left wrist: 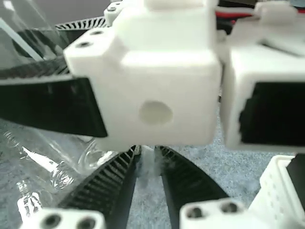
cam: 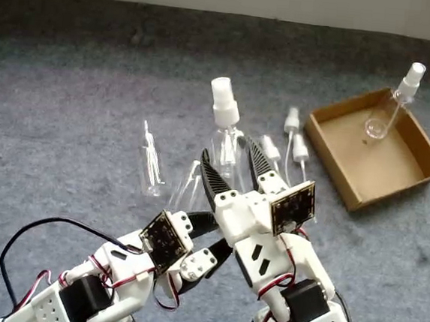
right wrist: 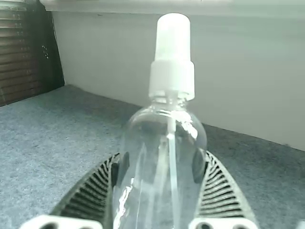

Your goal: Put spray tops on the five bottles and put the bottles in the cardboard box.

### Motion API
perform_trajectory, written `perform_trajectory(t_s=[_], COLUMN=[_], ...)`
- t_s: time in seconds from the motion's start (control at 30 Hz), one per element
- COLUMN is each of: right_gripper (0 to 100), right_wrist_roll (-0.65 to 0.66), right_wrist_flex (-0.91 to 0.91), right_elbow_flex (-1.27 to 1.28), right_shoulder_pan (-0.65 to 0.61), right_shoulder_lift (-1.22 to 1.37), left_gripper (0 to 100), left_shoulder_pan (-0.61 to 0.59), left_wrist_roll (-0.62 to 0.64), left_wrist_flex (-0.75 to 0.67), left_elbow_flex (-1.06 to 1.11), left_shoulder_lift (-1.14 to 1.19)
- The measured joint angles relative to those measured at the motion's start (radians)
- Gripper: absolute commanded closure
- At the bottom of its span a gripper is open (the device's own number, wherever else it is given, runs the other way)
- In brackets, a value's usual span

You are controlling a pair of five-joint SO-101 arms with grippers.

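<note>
Grey carpet [cam: 95, 68], from above: my right gripper [cam: 227, 148] clasped an upright, spray-topped bottle [cam: 226, 143] well apart from the cardboard box [cam: 331, 167]. Left wrist: my left gripper [left wrist: 147, 164] was pinched narrow, possibly closed. Right wrist: jaws pressed the bottle's sides.

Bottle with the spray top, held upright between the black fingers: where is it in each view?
High view: centre, bottle upright in the right tool.
Right wrist view: centre, between the fingers.
Left wrist view: cannot tell which clear plastic is it.
Shared landmark: white spray top.
</note>
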Motion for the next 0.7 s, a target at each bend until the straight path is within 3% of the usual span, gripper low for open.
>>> perform_trajectory(t_s=[0.3,0.57,0.7], right_gripper=[91.6,91.6,91.6], right_wrist_roll=[0.002,0.002,0.002], right_wrist_flex=[0.0,0.0,-0.002], right_elbow_flex=[0.0,0.0,-0.002], right_shoulder_pan=[0.0,0.002,0.002], right_shoulder_lift=[0.0,0.0,-0.002], left_gripper=[100,100,100], left_shoulder_pan=[-0.141,-0.206,-0.209], left_wrist_roll=[0.002,0.002,0.002], left_wrist_flex=[-0.006,-0.31,-0.388], left_elbow_flex=[0.0,0.181,0.198], left_shoulder_lift=[0.0,0.0,0.003])
